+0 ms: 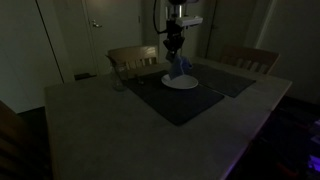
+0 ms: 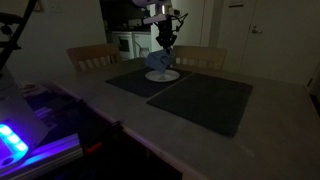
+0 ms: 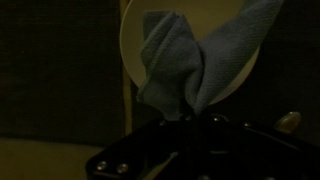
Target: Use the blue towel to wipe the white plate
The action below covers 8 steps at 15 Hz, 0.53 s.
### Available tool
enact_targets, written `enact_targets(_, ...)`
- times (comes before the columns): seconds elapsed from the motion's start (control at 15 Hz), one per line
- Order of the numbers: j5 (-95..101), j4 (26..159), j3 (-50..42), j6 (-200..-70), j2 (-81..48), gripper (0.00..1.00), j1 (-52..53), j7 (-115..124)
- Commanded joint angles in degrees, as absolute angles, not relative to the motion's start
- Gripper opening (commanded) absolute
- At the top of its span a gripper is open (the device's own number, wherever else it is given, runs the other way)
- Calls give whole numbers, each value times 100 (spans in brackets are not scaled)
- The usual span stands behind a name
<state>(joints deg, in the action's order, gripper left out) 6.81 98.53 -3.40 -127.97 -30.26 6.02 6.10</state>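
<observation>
Fingers (image 1: 174,47) are clenched on the blue towel (image 1: 180,67), pinching it at the top so the rest hangs down in soft, crumpled folds. The cloth dangles right over the white plate (image 1: 180,83) and its lower end seems to reach the plate, but it's too dark to swear they touch. In the wrist view the towel (image 3: 185,65) splays into 2 floppy flaps in front of the round, pale plate (image 3: 132,45).

The plate sits on a dark rectangular placemat (image 1: 175,108), and a 2nd placemat (image 1: 235,78) lies just beside that one. Both are flat on a pale, smooth-looking worktop (image 1: 90,125). 2 wooden chairs (image 1: 133,57) (image 1: 250,58) are pulled up at the far edge, close behind the arm. Behind them is a light-coloured door (image 1: 98,30). The room is really dim. In an exterior view a blue-glowing thing (image 2: 12,140) sits off the near corner, too blurry to identify.
</observation>
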Motion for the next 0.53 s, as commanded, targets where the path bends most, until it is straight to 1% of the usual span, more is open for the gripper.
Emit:
enact_targets(0.0, 586, 10058, -268, -12700, -2996, 2, 411, 617)
enact_targets(0.13, 658, 9967, -278, -12759, -3051, 2, 444, 648)
enact_targets(0.2, 662, 9992, -281, -12766, -3059, 7, 430, 648)
enact_targets(0.47, 661, 9975, -266, -12768, -3058, 7, 439, 650)
